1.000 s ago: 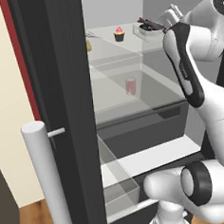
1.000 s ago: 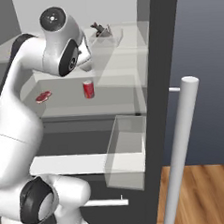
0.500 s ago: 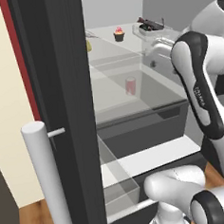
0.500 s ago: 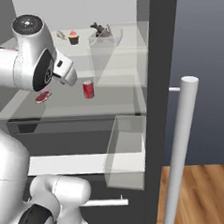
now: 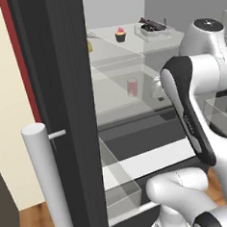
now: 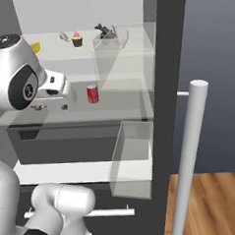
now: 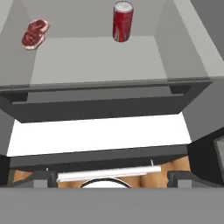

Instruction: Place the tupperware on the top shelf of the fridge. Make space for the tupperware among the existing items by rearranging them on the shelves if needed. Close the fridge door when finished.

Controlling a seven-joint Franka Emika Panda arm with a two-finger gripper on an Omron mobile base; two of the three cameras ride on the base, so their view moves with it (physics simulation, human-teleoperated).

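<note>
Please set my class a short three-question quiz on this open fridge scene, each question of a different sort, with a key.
1. True or false: the tupperware sits on the top shelf.
2. Which thing stands on the lower shelf along with the raw steak? A) a cupcake B) a red can C) a milk carton
3. Fill in the word: the hand is ____, with nothing between its fingers.

Key: 1 true; 2 B; 3 open.
</note>
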